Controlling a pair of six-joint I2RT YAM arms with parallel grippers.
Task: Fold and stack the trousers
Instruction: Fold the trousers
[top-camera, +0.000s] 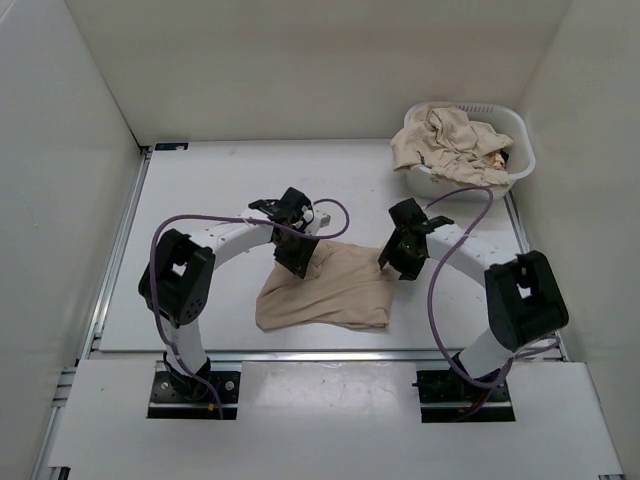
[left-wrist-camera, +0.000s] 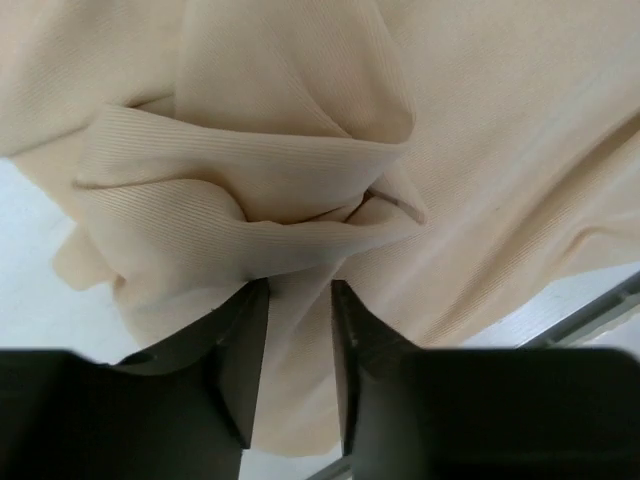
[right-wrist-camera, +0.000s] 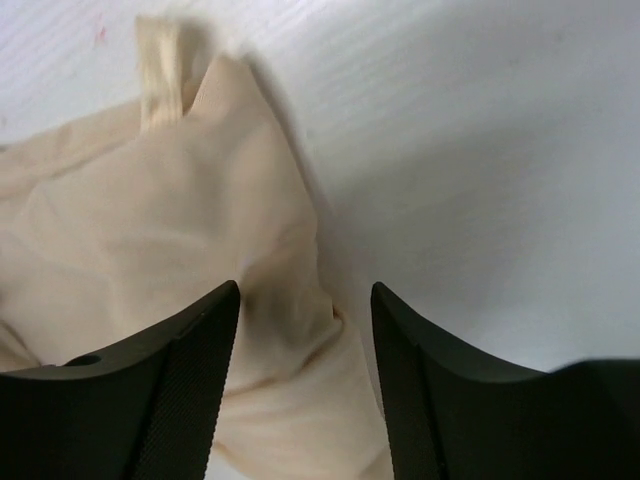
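- The trousers (top-camera: 325, 292) lie folded into a rough, flat rectangle on the bench (top-camera: 200, 200), near its front edge and about midway across, between my two arms.
- The left fingers (top-camera: 297, 260) sit at the far left corner of the fold. In the left wrist view the left fingers (left-wrist-camera: 245, 340) stand apart with a narrow gap. A bunched ridge of the trousers (left-wrist-camera: 300, 150) presses against their tips, and cloth shows through the gap. I cannot tell whether any of it is pinched.
- The right fingers (top-camera: 397, 264) hover at the far right corner. In the right wrist view the right fingers (right-wrist-camera: 195, 370) are wide apart and hold nothing. A corner of the trousers (right-wrist-camera: 150, 250) lies under the left one and bare bench under the other.
- A white basket (top-camera: 515, 130) stands at the far right corner of the bench, well apart from the fold, with crumpled beige cloth (top-camera: 445, 140) heaped inside.
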